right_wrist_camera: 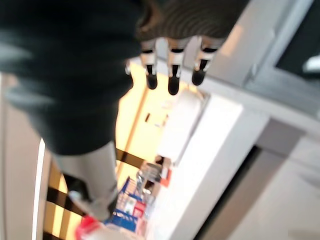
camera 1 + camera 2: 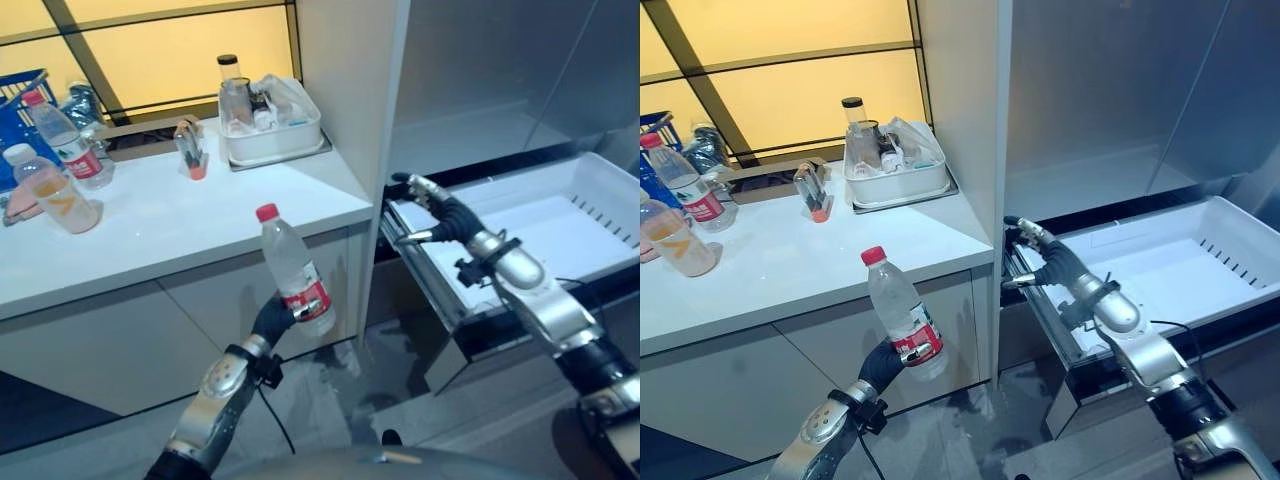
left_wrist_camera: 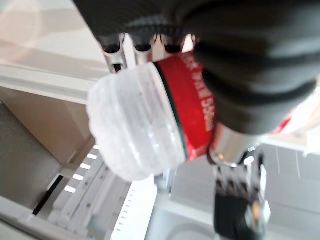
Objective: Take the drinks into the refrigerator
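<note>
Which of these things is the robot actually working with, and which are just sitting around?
Part of the job:
- water bottle, red cap, held in the left hand
- open white refrigerator drawer, with the right hand at its back left corner
- two more bottles on the counter, probably waiting their turn

Just lying about:
- white tub of clutter
- blue basket
</note>
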Available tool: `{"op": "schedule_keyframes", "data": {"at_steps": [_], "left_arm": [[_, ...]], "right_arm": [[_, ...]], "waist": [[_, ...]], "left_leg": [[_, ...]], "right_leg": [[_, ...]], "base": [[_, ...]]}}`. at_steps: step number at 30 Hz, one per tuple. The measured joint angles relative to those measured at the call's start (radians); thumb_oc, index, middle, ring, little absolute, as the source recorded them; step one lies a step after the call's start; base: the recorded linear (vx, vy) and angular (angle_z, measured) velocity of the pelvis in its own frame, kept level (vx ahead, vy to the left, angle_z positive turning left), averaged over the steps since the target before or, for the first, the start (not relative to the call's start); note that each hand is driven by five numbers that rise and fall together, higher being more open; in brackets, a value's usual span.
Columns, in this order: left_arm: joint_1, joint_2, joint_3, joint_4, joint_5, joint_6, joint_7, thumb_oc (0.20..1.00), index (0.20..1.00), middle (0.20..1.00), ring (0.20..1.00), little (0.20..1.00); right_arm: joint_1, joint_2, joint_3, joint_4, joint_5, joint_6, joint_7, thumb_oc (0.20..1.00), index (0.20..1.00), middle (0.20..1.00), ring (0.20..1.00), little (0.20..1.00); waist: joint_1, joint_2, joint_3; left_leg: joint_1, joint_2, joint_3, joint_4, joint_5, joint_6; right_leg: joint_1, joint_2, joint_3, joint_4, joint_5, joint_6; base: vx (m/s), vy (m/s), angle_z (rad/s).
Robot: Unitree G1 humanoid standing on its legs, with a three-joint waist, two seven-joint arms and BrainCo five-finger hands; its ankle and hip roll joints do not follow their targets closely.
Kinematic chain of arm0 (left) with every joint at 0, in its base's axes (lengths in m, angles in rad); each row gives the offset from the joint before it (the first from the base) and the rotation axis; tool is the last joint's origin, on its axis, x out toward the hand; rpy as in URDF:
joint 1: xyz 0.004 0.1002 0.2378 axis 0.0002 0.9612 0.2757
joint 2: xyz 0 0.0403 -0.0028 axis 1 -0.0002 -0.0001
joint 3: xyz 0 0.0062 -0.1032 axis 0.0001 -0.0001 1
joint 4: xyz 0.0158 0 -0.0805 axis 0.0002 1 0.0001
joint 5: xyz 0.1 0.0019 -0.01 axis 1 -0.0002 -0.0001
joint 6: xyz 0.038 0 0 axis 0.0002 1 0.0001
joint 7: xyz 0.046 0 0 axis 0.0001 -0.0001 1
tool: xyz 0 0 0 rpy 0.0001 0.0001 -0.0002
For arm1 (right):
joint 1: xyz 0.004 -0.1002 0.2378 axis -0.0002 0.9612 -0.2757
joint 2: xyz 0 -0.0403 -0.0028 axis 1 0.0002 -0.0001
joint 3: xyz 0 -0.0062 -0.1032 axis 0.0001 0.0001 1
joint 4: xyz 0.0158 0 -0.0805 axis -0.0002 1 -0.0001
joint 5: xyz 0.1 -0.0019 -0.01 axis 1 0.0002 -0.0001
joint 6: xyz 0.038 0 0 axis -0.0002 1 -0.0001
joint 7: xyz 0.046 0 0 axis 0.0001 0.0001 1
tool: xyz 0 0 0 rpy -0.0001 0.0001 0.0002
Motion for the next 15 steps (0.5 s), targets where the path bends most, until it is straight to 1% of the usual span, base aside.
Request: {"op": "schedule_keyframes", "data": {"at_steps": [2,4,6,8,11,12,15], "left_arm": [[-0.017,-0.001,-0.021,-0.002,0.007,0.0,-0.005,0.2,0.2,0.2,0.2,0.2],[-0.023,-0.002,-0.022,-0.002,0.032,0.0,0.001,0.2,0.2,0.2,0.2,0.2],[-0.026,0.0,-0.022,-0.002,0.056,-0.001,0.007,0.2,0.2,0.2,0.2,0.2],[-0.028,0.001,-0.022,-0.002,0.07,-0.001,0.011,0.2,0.2,0.2,0.2,0.2],[-0.04,0.009,-0.033,-0.002,0.099,-0.001,0.018,0.2,0.2,0.2,0.2,0.2],[-0.047,0.009,-0.037,-0.002,0.12,-0.002,0.018,0.2,0.2,0.2,0.2,0.2],[-0.056,0.014,-0.043,0.0,0.124,-0.002,0.036,0.2,0.2,0.2,0.2,0.2]], "right_arm": [[-0.023,0.044,0.039,0.009,0.0,0.014,0.005,1.0,1.0,1.0,1.0,1.0],[-0.029,0.085,0.052,0.008,0.001,0.015,0.015,1.0,1.0,1.0,1.0,1.0],[-0.03,0.094,0.057,0.009,0.001,0.017,0.018,1.0,1.0,1.0,1.0,1.0],[-0.03,0.104,0.059,0.011,0.003,0.018,0.019,1.0,1.0,1.0,1.0,1.0],[-0.059,0.119,0.107,0.037,0.005,0.025,0.021,1.0,1.0,1.0,1.0,1.0],[-0.066,0.128,0.117,0.041,0.005,0.026,0.022,1.0,1.0,1.0,1.0,1.0],[-0.09,0.166,0.122,0.076,0.005,0.033,0.018,1.0,1.0,1.0,1.0,1.0]], "waist": [[0.007,0.002,-0.001],[0.008,0.003,-0.001],[0.023,0.007,-0.002],[0.022,0.009,-0.002],[0.024,0.016,-0.004],[0.027,0.017,-0.004],[0.027,0.019,-0.006]], "left_leg": [[-0.001,0.001,-0.003,0.0,0.0,0.0],[-0.002,0.002,-0.005,0.0,0.0,0.0],[-0.003,0.001,-0.008,0.0,0.0,0.0],[-0.004,0.001,-0.011,0.0,0.0,0.0],[-0.007,0.003,-0.022,0.0,0.001,0.0],[-0.008,0.004,-0.024,0.0,0.002,-0.001],[-0.009,0.006,-0.028,0.0,0.003,-0.001]], "right_leg": [[0.001,0.0,-0.002,0.0,-0.001,-0.001],[0.001,0.001,-0.003,0.0,-0.002,-0.003],[0.001,0.0,-0.005,0.0,-0.002,-0.003],[0.0,0.0,-0.006,0.0,-0.003,-0.003],[0.002,0.0,-0.019,0.0,-0.005,-0.003],[0.003,0.0,-0.023,0.0,-0.005,-0.004],[0.004,0.001,-0.029,0.0,-0.006,-0.006]], "base": [[0.01,-0.006,0.06],[0.01,-0.002,0.03],[0.0,0.0,0.0],[0.01,0.0,0.02],[0.01,-0.003,0.08],[0.01,-0.007,0.1],[0.0,-0.004,0.06]]}}
